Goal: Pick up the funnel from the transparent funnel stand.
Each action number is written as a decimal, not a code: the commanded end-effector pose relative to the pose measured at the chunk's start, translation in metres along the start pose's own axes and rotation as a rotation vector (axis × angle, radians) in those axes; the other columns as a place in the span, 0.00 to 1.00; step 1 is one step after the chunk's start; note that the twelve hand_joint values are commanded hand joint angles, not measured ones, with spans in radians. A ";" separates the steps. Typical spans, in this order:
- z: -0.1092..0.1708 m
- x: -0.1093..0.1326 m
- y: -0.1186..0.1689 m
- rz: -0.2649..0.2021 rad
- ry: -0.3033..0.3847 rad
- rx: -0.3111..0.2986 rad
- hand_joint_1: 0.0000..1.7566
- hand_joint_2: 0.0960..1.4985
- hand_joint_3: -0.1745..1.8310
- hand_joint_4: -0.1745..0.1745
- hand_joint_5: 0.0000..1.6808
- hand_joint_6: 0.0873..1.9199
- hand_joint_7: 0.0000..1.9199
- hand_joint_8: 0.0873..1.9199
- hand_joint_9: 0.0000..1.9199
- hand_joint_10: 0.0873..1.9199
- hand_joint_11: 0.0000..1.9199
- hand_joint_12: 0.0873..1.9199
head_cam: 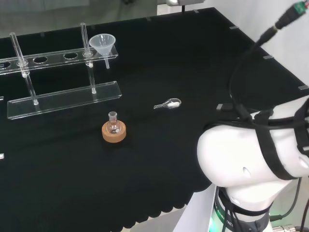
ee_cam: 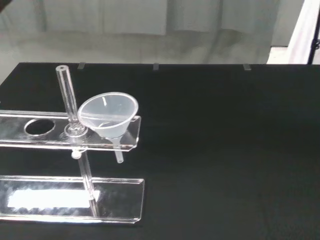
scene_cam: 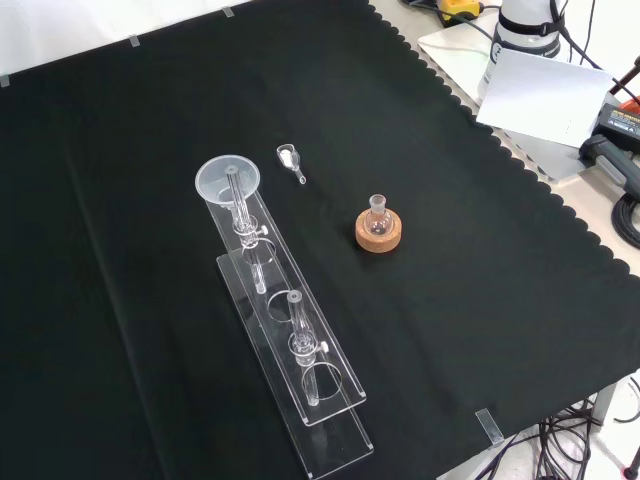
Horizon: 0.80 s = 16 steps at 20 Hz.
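Note:
A clear plastic funnel (head_cam: 103, 44) (scene_cam: 228, 181) (ee_cam: 108, 114) sits upright in the end hole of the transparent funnel stand (head_cam: 63, 99) (scene_cam: 300, 385) (ee_cam: 70, 205), its stem hanging below the upper shelf. The stand has two upright rods, an upper shelf with several round holes and a flat base. In the head view the funnel is at the stand's right end; in the front view it is at the stand's far end. The wrist view looks at the funnel from a distance.
A small round flask on a cork ring (head_cam: 114, 130) (scene_cam: 379, 229) stands near the stand. A small clear spoon with white powder (head_cam: 168, 103) (scene_cam: 290, 160) lies on the black cloth (head_cam: 193, 63). The arm's white links (head_cam: 251, 164) fill the head view's lower right.

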<state>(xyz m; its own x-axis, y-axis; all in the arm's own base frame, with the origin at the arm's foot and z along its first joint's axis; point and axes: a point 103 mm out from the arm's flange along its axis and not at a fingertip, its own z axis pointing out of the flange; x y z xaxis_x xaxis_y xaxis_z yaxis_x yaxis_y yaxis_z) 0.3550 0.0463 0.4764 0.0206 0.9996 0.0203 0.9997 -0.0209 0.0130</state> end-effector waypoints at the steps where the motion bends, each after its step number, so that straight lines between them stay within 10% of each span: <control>1: 0.017 0.041 0.036 -0.071 -0.008 0.057 0.32 0.39 0.10 0.61 0.00 0.00 0.00 0.00 0.00 0.00 0.00 0.26; 16: 0.083 0.050 0.085 -0.165 -0.059 0.212 0.32 0.39 0.10 0.62 0.00 0.00 0.00 0.00 0.00 0.00 0.00 0.26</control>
<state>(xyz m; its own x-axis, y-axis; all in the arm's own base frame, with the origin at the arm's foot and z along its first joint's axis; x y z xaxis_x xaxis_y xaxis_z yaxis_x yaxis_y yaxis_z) 0.4250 0.0871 0.4122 -0.0964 0.9953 -0.0012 0.9787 0.0945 -0.1820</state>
